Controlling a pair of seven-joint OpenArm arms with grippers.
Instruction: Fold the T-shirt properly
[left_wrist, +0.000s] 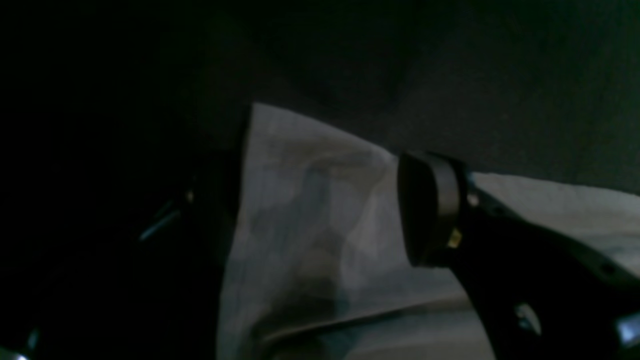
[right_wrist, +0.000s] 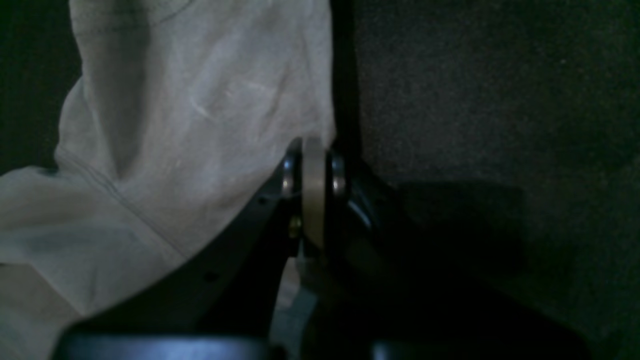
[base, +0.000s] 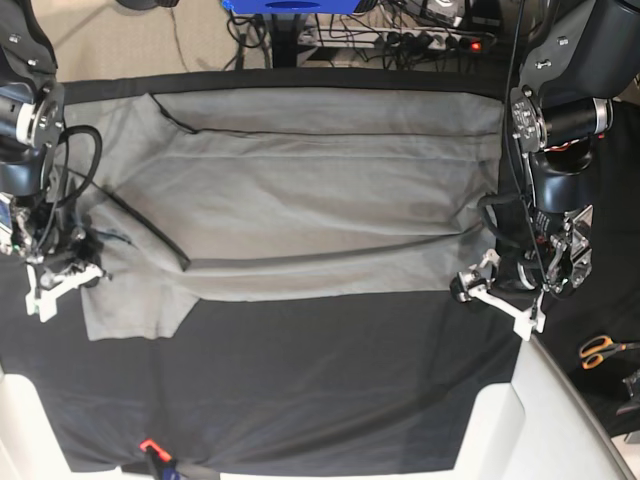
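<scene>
Left wrist cam is pretty dark, but you can see the left gripper (left_wrist: 320, 210) with its jaws spread wide and a raised flap of the big plain light-grey cotton T-shirt (left_wrist: 310, 225) sitting in the gap between them; nothing is pinched, and only one black finger pad (left_wrist: 425, 210) shows clearly. Right wrist cam: the right gripper (right_wrist: 314, 187) is clamped tight, with an edge of the shirt (right_wrist: 190, 125) pressed between the pads. Base cam: the shirt (base: 320, 190) lies spread across the far half of the black cloth table cover (base: 330, 390), one sleeve down by the right gripper (base: 62, 278), the left gripper (base: 497, 292) at the opposite side edge. Looks to me like an early fold being set up, one side gripped, the other not. Next move probably needs the left jaws to close on that edge before both lift together.
</scene>
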